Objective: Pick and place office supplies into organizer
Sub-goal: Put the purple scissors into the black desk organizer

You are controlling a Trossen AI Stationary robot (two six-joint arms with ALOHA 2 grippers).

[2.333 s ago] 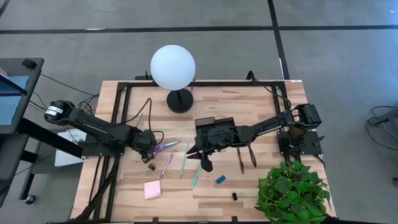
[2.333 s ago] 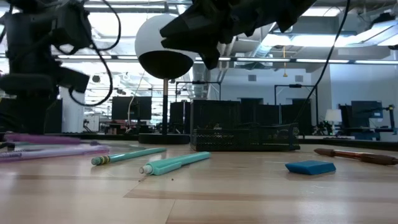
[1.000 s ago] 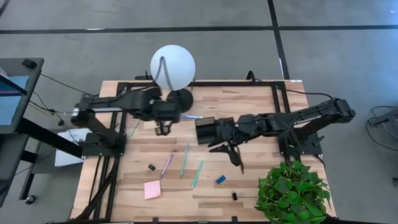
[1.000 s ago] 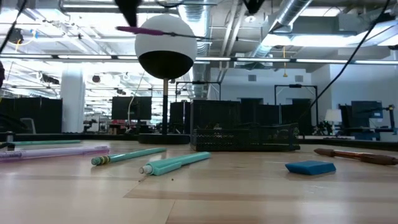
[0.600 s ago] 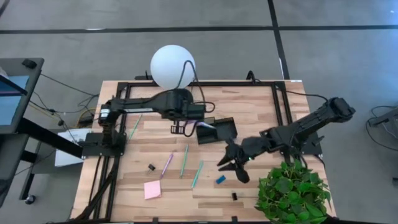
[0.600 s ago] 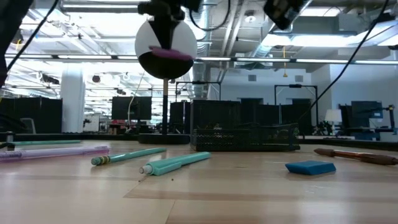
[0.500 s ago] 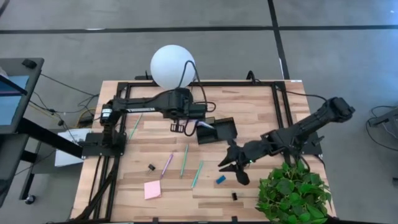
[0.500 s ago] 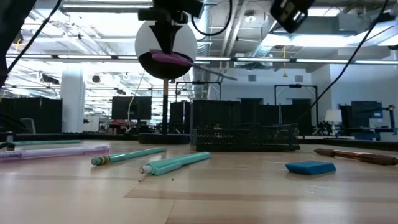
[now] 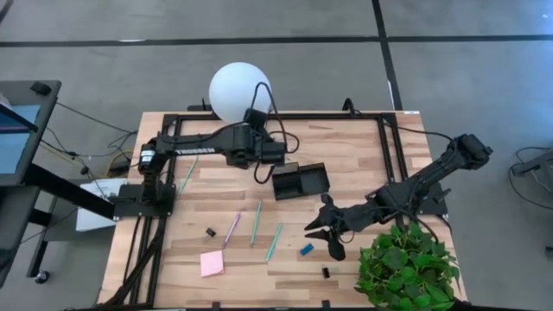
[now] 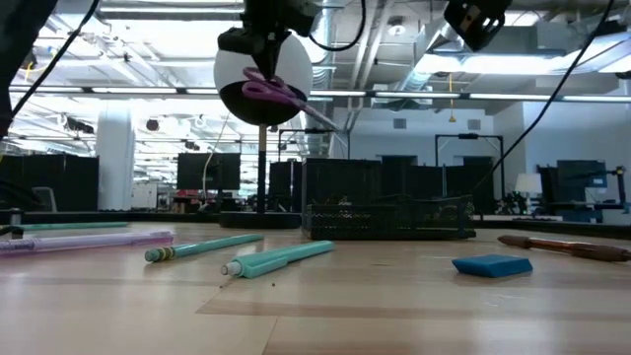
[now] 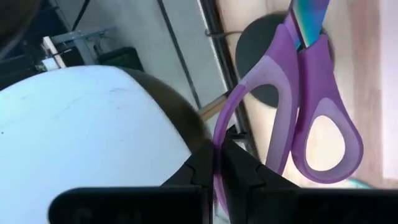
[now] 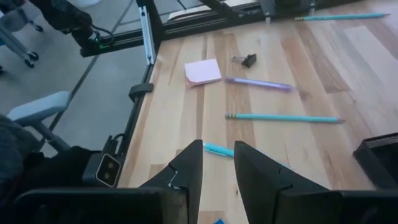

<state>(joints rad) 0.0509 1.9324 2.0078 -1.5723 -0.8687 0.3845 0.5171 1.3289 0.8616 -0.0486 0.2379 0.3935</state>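
Note:
My left gripper (image 9: pixel 262 167) is shut on the purple-handled scissors (image 10: pixel 273 91), high above the table just left of the black organizer (image 9: pixel 301 180). My right gripper (image 9: pixel 325 231) is open and empty, hovering nearer the front edge, high above the table. Two teal pens (image 9: pixel 256 223) (image 9: pixel 273 241), a purple pen (image 9: pixel 232 229), the pink sticky-note pad (image 9: pixel 212 263) and two black clips (image 9: pixel 210 231) (image 9: pixel 326 272) lie flat on the wood. Another teal pen (image 9: pixel 188 174) lies at the left. A brown pen (image 10: pixel 562 247) shows in the low view. My left gripper pinches the rim of one purple handle loop (image 11: pixel 217 146) between its two fingers. The scissors are lifted clear of the table. In the low view the handles (image 10: pixel 266 89) sit below the gripper and the closed blades (image 10: pixel 320 116) slant down toward the organizer.
The white globe lamp (image 9: pixel 239 92) on its round black base stands at the far edge, close behind my left arm. The green plant (image 9: pixel 406 263) fills the near right corner beside my right arm. A black frame runs along the table's far and side edges.
My left gripper has carried the scissors toward the table's right, from in front of the lamp up to the organizer's left side, and the scissors have turned so the blades slant downward. My right gripper has moved from beside the organizer toward the near edge, over the eraser.

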